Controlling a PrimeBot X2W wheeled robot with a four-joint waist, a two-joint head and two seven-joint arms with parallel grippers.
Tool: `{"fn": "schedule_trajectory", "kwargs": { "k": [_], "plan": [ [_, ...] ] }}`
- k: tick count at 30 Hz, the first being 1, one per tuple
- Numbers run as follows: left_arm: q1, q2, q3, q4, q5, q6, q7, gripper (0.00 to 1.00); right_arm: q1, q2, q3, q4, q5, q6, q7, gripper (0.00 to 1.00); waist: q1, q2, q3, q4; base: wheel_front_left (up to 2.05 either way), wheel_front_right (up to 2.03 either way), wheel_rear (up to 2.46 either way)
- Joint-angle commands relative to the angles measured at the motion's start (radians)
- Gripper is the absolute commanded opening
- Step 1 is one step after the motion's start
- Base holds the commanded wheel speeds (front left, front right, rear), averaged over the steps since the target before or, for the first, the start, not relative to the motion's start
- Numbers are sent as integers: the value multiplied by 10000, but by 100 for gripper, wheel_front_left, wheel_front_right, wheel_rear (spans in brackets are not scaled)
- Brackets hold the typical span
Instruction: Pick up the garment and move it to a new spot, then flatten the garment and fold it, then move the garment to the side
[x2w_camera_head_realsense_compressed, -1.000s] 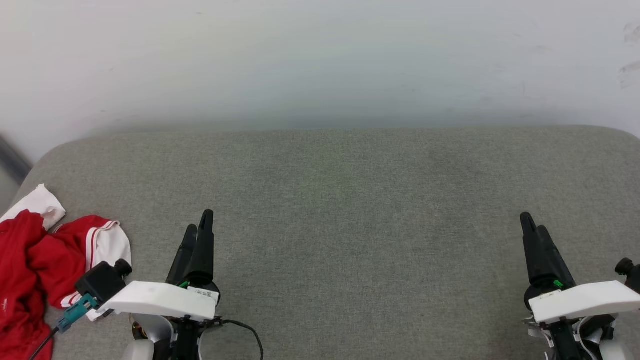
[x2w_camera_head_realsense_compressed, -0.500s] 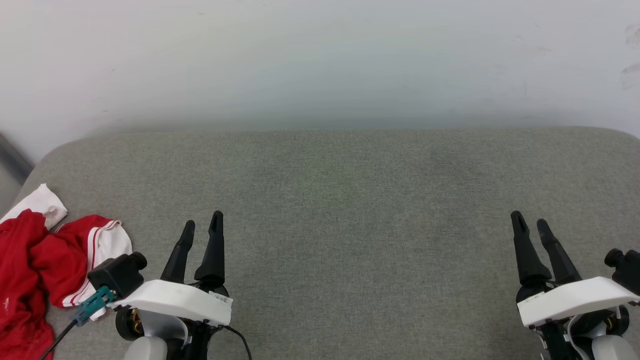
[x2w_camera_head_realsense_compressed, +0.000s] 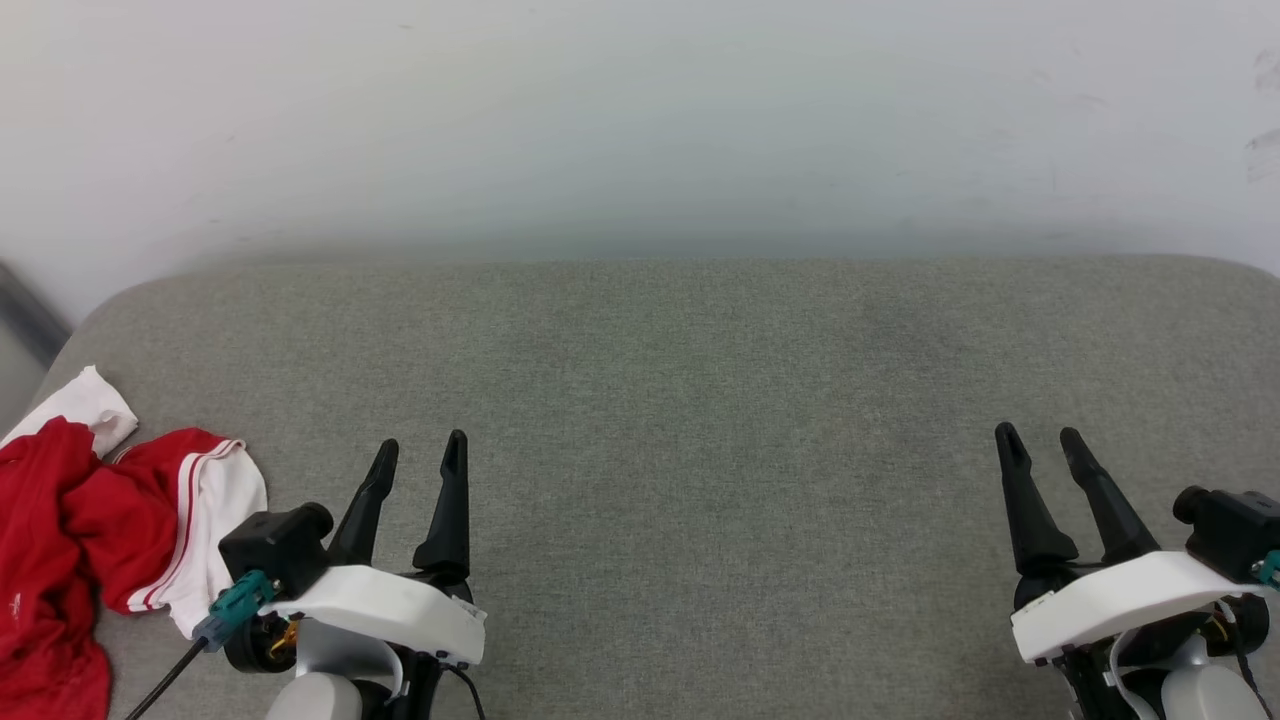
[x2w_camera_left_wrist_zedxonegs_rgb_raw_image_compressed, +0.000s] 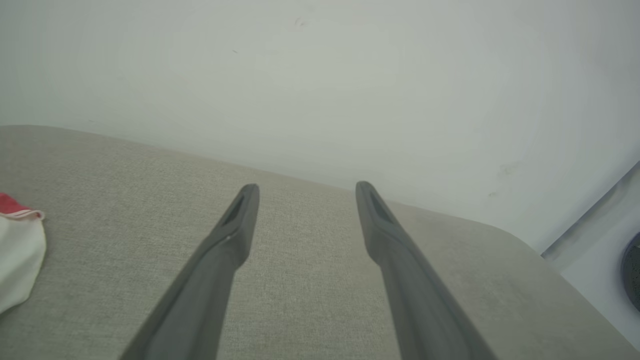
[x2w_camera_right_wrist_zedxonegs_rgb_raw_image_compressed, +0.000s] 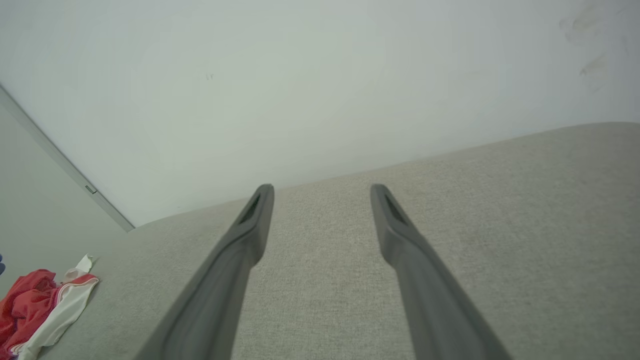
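Head view: both wrists rolled over last second, left and right jaws showed wide, empty; garment lay crumpled far left, untouched, pick-up not begun

A broad padded surface covered in grey-green woven fabric, with rounded far corners, spreads across the head view. Behind its far edge stands a plain off-white wall, meeting it along a soft, shadowed line. Above the surface's far right corner the wall bears faint dark scuff marks. Past its far left corner a grey strip slants along the wall. The light is even and diffuse, without hard shadows. In the left wrist view, part of a dark round object shows beyond a rounded corner of the surface.
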Motion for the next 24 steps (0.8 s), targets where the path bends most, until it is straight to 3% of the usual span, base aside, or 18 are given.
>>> {"fn": "schedule_trajectory", "kwargs": {
  "k": [1, 24],
  "plan": [
    [-211, 104, -77, -12, 362, 93, -125, 100, 0, -104, 81, -183, -426, 1, -14, 100, 0, 0, -11, 7, 0, 0, 0],
    [-192, 202, -470, 495, 2203, 573, -651, 100, 369, 150, -153, -386, -2672, 0, -86, 100, 0, 0, -43, 50, 0, 0, 0]
  ]
}}
